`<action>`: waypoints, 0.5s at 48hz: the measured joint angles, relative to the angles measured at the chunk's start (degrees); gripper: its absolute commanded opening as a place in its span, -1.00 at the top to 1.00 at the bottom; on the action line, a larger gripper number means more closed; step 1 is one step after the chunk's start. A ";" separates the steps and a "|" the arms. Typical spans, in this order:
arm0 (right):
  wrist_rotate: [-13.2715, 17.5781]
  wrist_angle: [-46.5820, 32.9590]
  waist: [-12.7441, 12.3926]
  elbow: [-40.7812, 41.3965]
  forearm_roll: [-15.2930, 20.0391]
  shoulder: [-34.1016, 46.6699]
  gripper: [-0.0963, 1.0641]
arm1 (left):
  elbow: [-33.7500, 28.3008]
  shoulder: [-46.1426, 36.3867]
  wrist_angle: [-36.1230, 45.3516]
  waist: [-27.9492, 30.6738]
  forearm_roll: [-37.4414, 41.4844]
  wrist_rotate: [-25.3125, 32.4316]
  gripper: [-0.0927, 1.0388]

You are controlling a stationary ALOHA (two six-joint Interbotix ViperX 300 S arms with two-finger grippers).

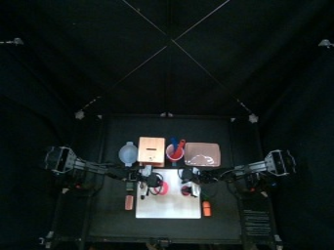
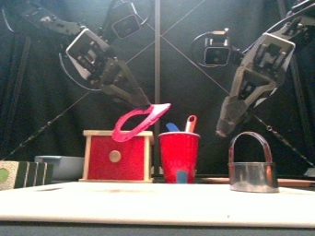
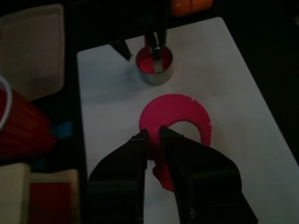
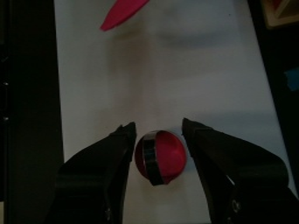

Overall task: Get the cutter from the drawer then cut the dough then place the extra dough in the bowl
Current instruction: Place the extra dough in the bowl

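Front view: your left tool pinches the floppy dough ring by 1 edge, so carry it slowly to the bowl on the left; right tool hangs spread over the cutter.

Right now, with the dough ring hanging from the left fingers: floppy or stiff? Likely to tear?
Probably soft but not limp: pinched at one edge by the left fingers, the dough ring bows slightly yet its hole is open. It looks thin and light, so a quick swing might stretch or tear it.
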 measured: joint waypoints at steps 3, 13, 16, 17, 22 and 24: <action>0.00 0.00 0.00 0.00 0.09 0.00 -0.60 | 1.58 -2.11 -0.53 1.14 -0.18 0.00 -0.19; 0.00 0.09 -0.09 0.00 0.09 -0.09 -0.60 | 6.68 -10.63 -2.55 7.29 -0.35 0.00 -0.19; 0.00 0.09 -0.35 0.00 0.09 0.00 -0.60 | 7.82 -13.27 -3.08 9.23 -0.18 0.09 -0.19; 0.00 0.09 -0.44 0.00 0.09 -0.09 -0.60 | 8.17 -14.24 -3.25 9.84 -0.18 0.00 -0.19; 0.00 0.09 -0.70 0.00 0.09 0.00 -0.60 | 9.93 -19.25 -4.04 13.27 0.09 0.18 -0.19; 0.00 0.09 -0.70 0.00 0.09 -0.09 -0.60 | 10.99 -21.36 -4.22 15.03 0.09 0.09 -0.19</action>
